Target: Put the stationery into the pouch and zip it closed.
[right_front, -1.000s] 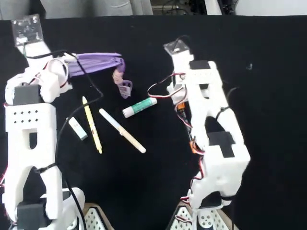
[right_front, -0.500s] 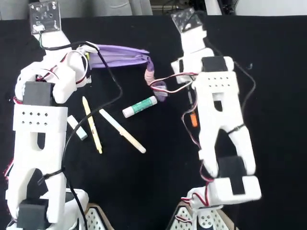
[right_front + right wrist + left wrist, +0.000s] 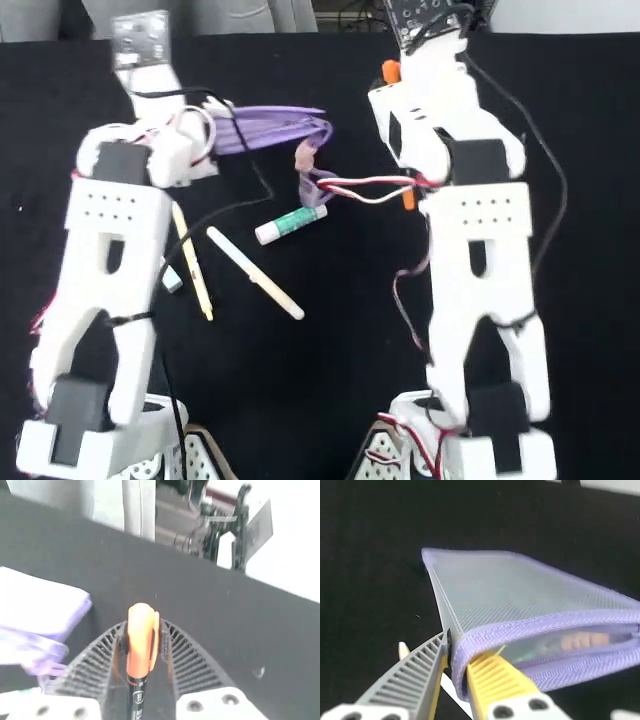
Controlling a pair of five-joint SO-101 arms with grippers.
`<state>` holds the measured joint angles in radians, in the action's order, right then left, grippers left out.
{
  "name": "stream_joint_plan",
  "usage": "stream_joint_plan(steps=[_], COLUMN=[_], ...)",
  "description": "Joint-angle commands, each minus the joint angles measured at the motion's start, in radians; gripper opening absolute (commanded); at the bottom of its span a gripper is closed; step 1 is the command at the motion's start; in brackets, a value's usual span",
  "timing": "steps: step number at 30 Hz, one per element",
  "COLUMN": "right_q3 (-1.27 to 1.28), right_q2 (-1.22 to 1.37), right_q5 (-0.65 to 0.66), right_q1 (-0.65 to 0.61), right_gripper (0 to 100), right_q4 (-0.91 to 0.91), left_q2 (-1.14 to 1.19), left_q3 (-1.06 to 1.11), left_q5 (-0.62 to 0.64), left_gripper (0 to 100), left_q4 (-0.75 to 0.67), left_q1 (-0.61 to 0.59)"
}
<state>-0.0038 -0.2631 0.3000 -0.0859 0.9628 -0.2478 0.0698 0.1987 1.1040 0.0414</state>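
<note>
- Black cloth covers the surface [image 3: 580,150], and most of the stationery lies loose on it: a glue stick [image 3: 290,222], a yellow pencil [image 3: 192,262], a white pen [image 3: 253,272] and a small eraser [image 3: 172,281].
- I'd call the task barely begun. None of those four is packed, and the zip is not yet closed.
- My left gripper [image 3: 455,647] pinches one end of the purple pouch [image 3: 270,128], with the arm stretched forward and the pouch held up at the back.
- My right gripper [image 3: 141,626] is clamped on an orange marker [image 3: 140,647], raised near the pouch's free end.
</note>
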Motion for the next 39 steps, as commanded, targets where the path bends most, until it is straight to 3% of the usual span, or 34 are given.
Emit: stream_joint_plan(steps=[1, 11, 15, 19, 26, 34, 39], right_q3=[-0.035, 0.091, 0.343, 0.595, 0.769, 1.073, 1.147], right_q2=[-0.148, -0.409, -0.556, -0.719, -0.82, -0.875, -0.885], right_q5=[-0.006, -0.135, -0.135, -0.133, -0.133, -0.14, -0.133], right_q1=[-0.063, -0.226, -0.269, -0.301, -0.358, -0.362, -0.417], right_gripper=[1.1, 1.1, 1.1, 1.1, 1.1, 1.1, 1.1], right_q4=[-0.043, -0.187, -0.391, -0.634, -0.79, -1.197, -1.295], left_q2=[0.021, 0.023, 0.023, 0.023, 0.023, 0.021, 0.021], left_q3=[-0.036, -0.035, -0.035, -0.028, -0.002, 0.007, 0.007], left_q5=[0.015, 0.015, 0.021, 0.107, 0.106, 0.11, 0.11], left_gripper=[3, 3, 3, 3, 3, 3, 3], left_q4=[-0.006, 0.0, -0.002, 0.002, 0.002, 0.002, 0.002], left_q1=[0.062, 0.056, 0.059, 0.061, 0.062, 0.064, 0.064])
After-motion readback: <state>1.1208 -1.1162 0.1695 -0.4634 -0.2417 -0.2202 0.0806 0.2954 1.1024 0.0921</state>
